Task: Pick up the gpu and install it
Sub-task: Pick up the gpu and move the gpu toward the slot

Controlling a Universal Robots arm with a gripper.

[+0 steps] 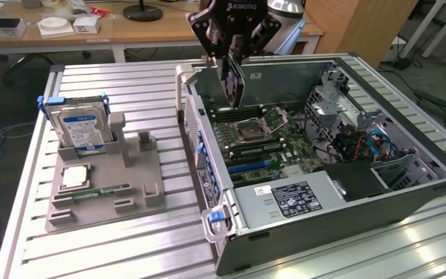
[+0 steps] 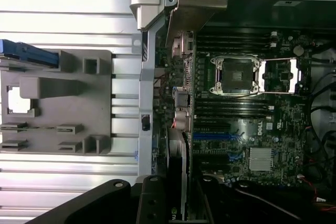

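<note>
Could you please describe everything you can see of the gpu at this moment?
The gpu is a thin, flat, dark card, seen nearly edge-on. It hangs upright, its upper edge clamped between the fingers of the gripper, over the motherboard of the open computer case. Its lower edge seems not yet seated in a slot.

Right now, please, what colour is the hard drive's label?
Blue and white; the label shows best in the exterior view.

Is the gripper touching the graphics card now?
Touching. The exterior view shows the gripper clamped on the top edge of the graphics card, which hangs upright over the computer case.
</note>
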